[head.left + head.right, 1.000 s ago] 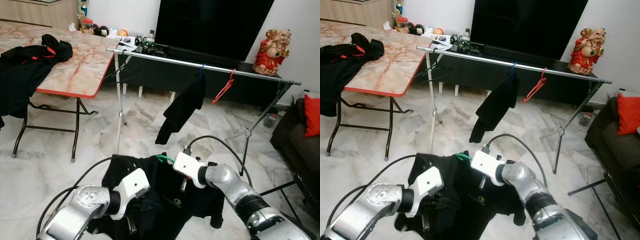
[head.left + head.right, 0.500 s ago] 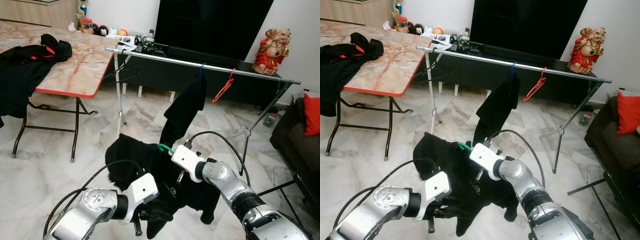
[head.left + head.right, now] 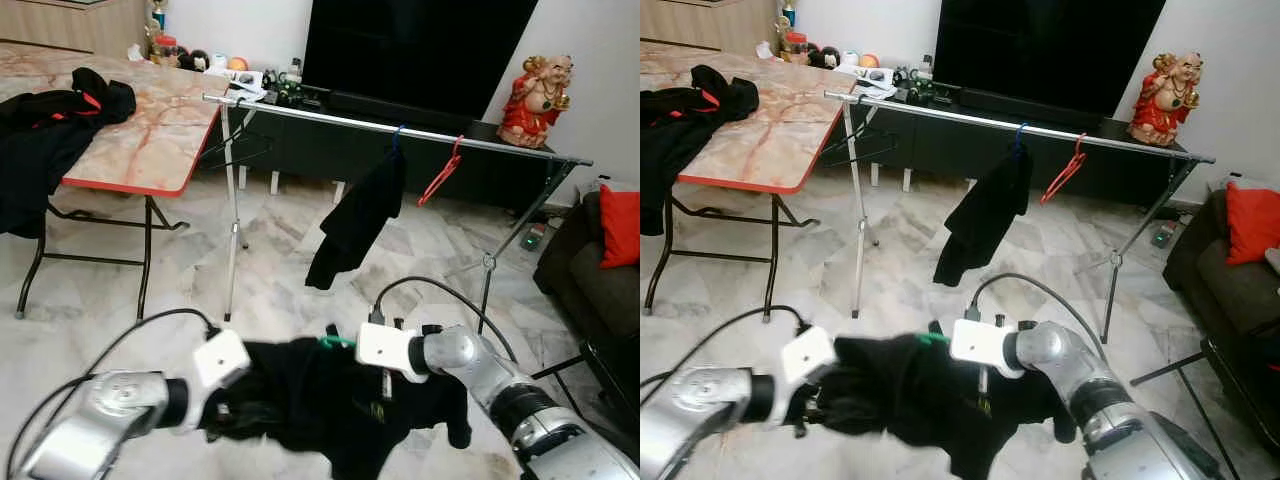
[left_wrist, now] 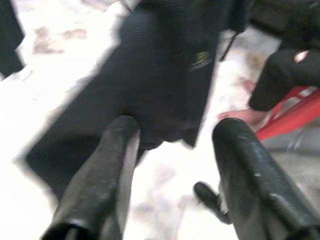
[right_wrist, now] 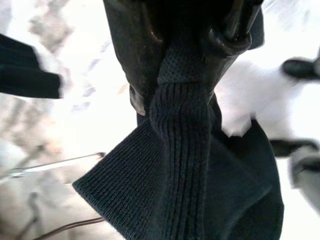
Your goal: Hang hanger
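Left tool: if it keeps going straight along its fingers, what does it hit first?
Most likely the black shirt. In the wrist view the left tool is open, its two fingers aimed at the hanging fabric, one fingertip already overlapping its lower edge. Pale floor shows past the hem, so depth is uncertain.

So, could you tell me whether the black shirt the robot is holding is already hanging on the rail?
Not yet: the black shirt is held by the right gripper only, well short of the rail.
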